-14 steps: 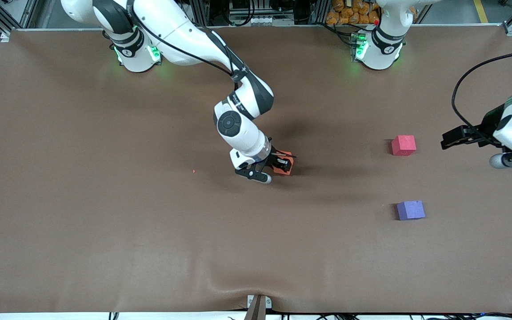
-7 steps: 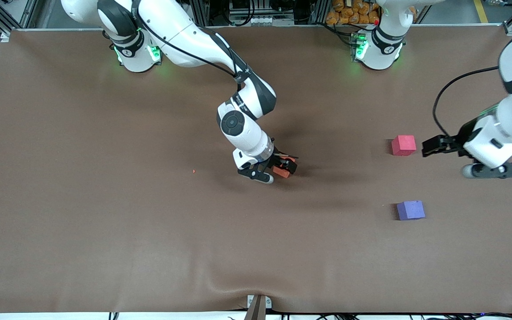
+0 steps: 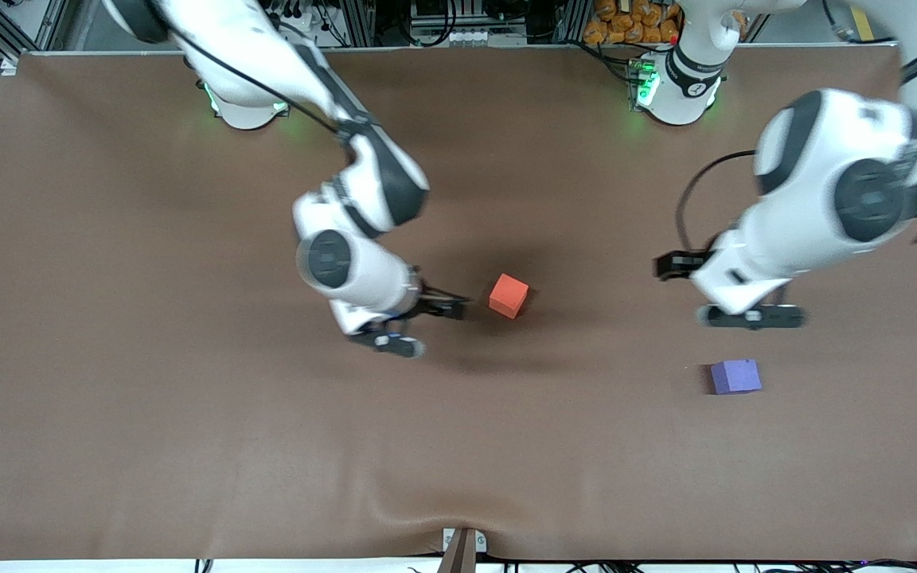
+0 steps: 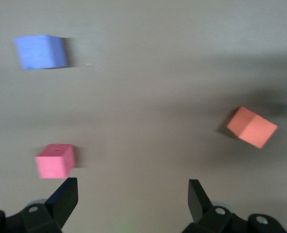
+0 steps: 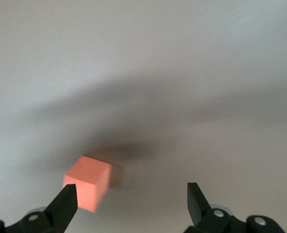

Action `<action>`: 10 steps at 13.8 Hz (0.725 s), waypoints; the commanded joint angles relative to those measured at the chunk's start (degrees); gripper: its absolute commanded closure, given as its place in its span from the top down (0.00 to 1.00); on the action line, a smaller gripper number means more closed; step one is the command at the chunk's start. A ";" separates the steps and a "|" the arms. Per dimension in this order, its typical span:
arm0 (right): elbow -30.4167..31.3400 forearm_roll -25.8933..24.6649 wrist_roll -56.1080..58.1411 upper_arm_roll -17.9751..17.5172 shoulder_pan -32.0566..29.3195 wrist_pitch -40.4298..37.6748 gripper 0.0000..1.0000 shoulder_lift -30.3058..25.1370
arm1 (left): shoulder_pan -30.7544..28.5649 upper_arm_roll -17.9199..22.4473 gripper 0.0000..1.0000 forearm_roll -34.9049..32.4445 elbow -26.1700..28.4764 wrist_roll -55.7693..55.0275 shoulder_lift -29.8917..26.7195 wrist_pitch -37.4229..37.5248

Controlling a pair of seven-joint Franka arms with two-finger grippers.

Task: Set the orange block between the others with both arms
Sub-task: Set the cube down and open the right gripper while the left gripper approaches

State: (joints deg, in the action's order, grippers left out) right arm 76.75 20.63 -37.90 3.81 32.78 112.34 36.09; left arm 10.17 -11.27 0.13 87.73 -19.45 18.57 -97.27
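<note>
Hovering over the brown tabletop [image 3: 148, 398] toward the right arm's end, our right hand [image 3: 427, 318] is hanging just beside the orange block [image 3: 508, 295], its black fingers standing apart and gripping nothing. In the right wrist view we are seeing those fingers [image 5: 66, 204] spread wide with the orange block [image 5: 87, 183] lying free on the cloth near one fingertip, not between the two. The orange block is sitting alone on the tabletop near the middle, turned at an angle to the table's edges, well apart from the other two cubes.

Moving on toward the left arm's end, our left hand [image 3: 701, 290] is hanging over the spot where the red-pink cube lies, and the arm's white body is covering that cube in the front view. In the left wrist view we are seeing the left hand's fingers [image 4: 63, 199] standing apart and empty, with the red-pink cube [image 4: 55, 160] just above one fingertip, the purple-blue cube [image 4: 40, 51] farther off, and the orange block [image 4: 251, 126] away to the side. The purple-blue cube [image 3: 735, 376] is resting on the tabletop nearer to the front camera than the left hand, untouched.
</note>
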 commanded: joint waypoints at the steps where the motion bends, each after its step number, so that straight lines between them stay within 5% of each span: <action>1: 2.26 -3.48 2.38 -1.26 -5.42 -6.58 1.00 -6.45 | 6.42 0.46 1.00 0.05 -2.04 -12.04 4.00 -3.35; 6: 2.79 -8.92 17.64 -1.44 -17.99 -18.18 1.00 -15.15 | 16.44 0.38 1.00 -7.06 -4.15 -16.15 12.44 -10.46; 10: 2.88 -18.07 26.99 -1.44 -25.20 -22.77 1.00 -21.39 | 20.24 0.46 1.00 -9.35 -4.15 -3.62 16.32 -15.13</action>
State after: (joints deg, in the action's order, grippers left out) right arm 77.19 6.15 -13.50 3.88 10.31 90.40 19.08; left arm 29.85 -11.29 -7.44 85.64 -29.89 33.43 -111.90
